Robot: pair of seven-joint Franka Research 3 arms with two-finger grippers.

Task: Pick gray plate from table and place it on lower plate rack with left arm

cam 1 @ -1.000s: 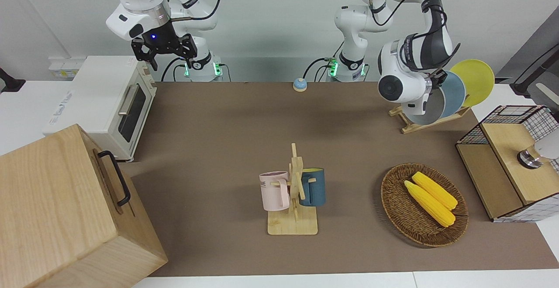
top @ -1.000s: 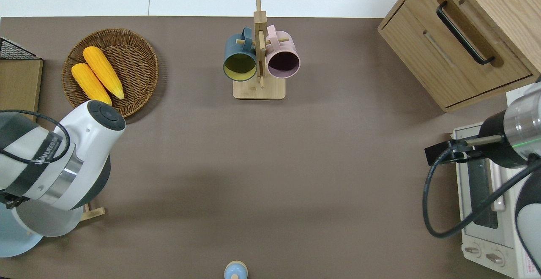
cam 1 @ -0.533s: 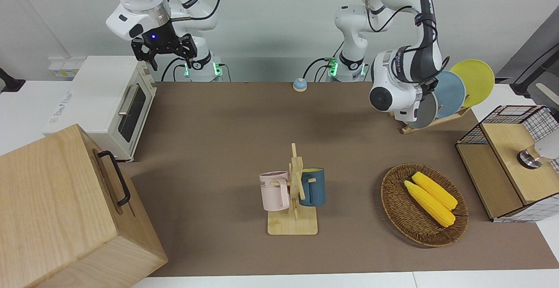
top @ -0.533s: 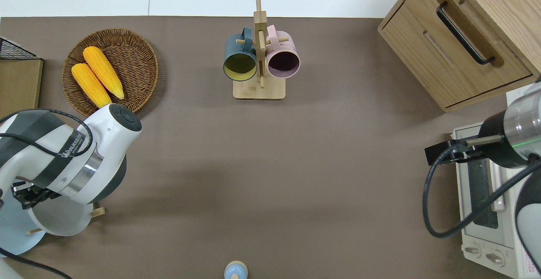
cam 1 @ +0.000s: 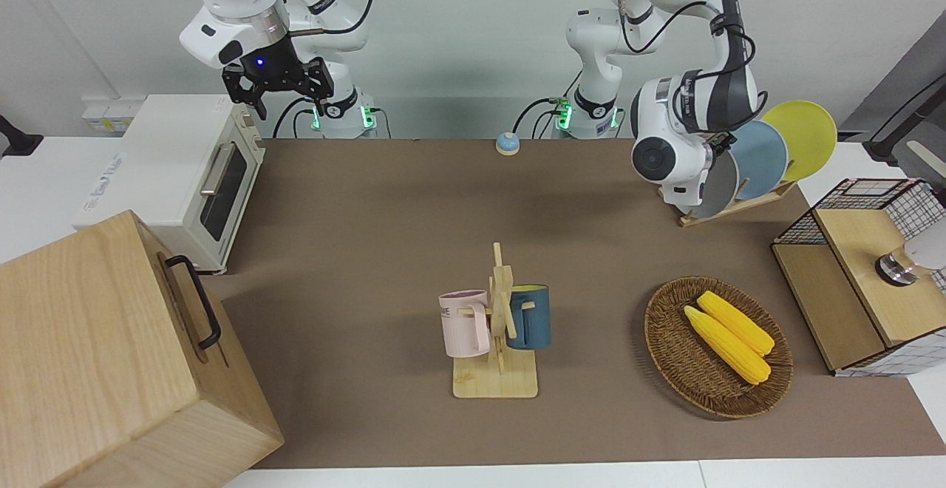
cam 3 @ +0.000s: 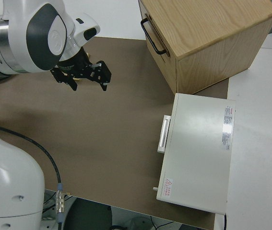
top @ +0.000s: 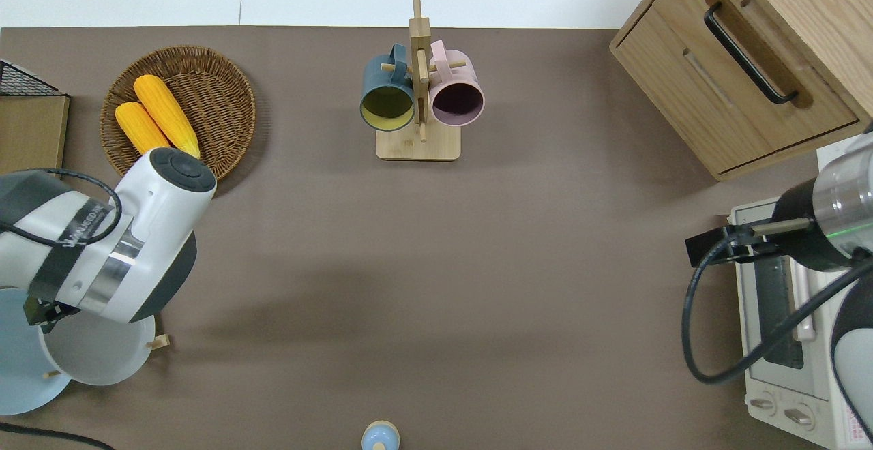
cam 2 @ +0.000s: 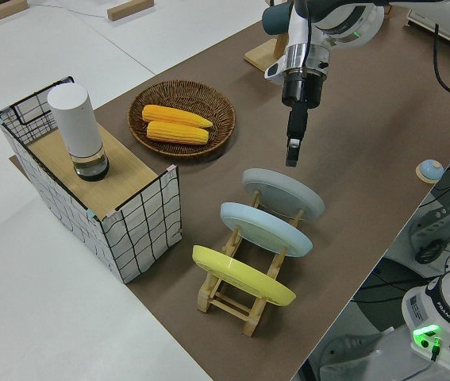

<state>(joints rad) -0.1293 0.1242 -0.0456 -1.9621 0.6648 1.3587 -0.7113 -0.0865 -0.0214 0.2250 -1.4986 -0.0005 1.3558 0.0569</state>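
The gray plate (cam 2: 284, 194) leans in the end slot of the lower plate rack (cam 2: 232, 298), the slot farthest from the robots, beside the sky-blue plate (cam 2: 264, 228). It also shows in the front view (cam 1: 720, 188) and the overhead view (top: 95, 358). My left gripper (cam 2: 292, 159) points well aslant just above the gray plate's rim, apart from it, open and empty. It is mostly hidden by its own wrist in the overhead view (top: 37, 313). My right gripper (cam 3: 80, 79) is open and parked.
A yellow plate (cam 1: 802, 137) fills the rack's nearest slot. A wicker basket (cam 1: 665, 355) of corn and a wire-sided crate (cam 1: 865, 273) stand farther from the robots than the rack. A mug tree (cam 1: 499, 325), a toaster oven (cam 1: 177, 170) and a wooden cabinet (cam 1: 111, 355) are elsewhere.
The left gripper lowered the gray plate into the rack slot, then let go of it. The right arm has not moved.
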